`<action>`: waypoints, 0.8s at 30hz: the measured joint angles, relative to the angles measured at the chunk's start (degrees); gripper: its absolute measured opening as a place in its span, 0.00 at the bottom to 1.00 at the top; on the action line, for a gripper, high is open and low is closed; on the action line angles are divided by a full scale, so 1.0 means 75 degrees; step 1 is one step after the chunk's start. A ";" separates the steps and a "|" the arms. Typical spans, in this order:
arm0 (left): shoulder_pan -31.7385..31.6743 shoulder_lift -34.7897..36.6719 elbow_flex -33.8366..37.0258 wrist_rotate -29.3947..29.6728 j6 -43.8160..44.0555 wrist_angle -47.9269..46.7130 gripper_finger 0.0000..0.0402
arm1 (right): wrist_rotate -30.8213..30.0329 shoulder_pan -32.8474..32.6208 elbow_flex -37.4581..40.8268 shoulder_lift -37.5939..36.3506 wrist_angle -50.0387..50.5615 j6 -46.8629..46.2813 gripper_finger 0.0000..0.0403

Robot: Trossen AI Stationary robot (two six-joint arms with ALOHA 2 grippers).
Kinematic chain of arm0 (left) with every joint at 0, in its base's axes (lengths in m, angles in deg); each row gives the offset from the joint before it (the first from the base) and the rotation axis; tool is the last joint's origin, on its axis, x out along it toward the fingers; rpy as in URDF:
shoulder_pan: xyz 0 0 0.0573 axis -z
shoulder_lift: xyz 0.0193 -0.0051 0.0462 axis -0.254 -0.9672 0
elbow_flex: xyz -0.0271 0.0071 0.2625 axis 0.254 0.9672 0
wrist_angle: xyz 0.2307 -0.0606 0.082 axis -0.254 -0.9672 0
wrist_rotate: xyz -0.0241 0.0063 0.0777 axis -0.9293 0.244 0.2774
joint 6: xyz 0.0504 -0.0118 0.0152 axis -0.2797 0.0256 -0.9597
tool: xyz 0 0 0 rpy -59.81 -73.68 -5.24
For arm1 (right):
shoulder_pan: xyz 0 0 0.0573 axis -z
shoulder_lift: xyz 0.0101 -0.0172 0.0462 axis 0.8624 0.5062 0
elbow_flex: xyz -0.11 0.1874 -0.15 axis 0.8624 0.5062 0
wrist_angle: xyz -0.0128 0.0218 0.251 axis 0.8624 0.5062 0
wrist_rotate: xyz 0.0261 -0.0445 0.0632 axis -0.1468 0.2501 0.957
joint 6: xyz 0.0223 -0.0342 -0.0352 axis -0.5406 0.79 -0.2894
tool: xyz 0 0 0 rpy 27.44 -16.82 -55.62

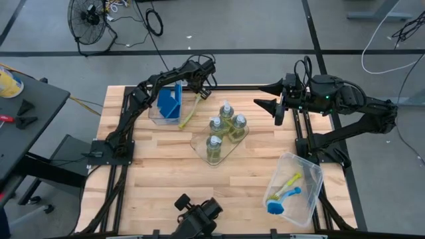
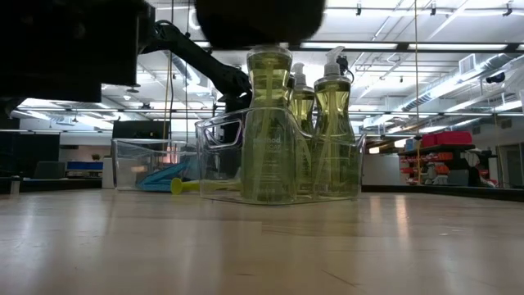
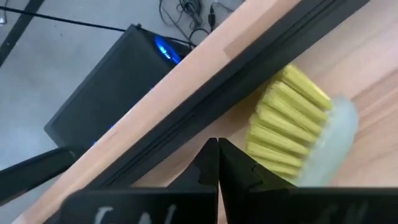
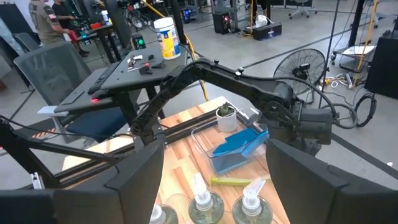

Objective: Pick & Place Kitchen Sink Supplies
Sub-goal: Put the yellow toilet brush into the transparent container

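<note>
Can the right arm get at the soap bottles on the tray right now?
Probably yes. The right tool hangs open above the table's far edge, beside the bottles on the clear tray. Nothing stands between them, and the left tool is busy at the brush beside the sponge bin.

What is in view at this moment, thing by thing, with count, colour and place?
Bottles: four, clear with yellow-green liquid, on the tray at table centre.
Flat tray: one, clear, table centre.
Sponges: blue, count unclear, standing in the far-left bin.
Far-left bin: one, clear, by the table's far edge.
Yellow-green brush: one, lying on the table to the right of that bin, bristle head up by the left gripper.
Near-right bin: one, clear, holding the other brushes.
Brushes in it: one yellow-green, one blue.
Table: one, light wood.
Left gripper: jaws shut, at the brush's bristle head.
Right gripper: jaws open, above the far edge, empty.
</note>
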 joint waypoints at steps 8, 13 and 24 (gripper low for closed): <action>0.0000 0.0000 0.0000 -0.0938 0.0009 -0.0011 0.00 | -0.0001 0.0001 0.0000 0.0000 0.0000 0.0000 0.71; 0.0005 0.0000 0.0003 -0.1534 0.0017 -0.0020 0.01 | -0.0001 0.0000 0.0000 0.0000 0.0000 0.0058 0.71; 0.0003 0.0000 0.0003 -0.2656 0.0022 0.0061 0.01 | 0.0198 -0.0002 0.0000 0.0000 0.0000 0.0061 0.71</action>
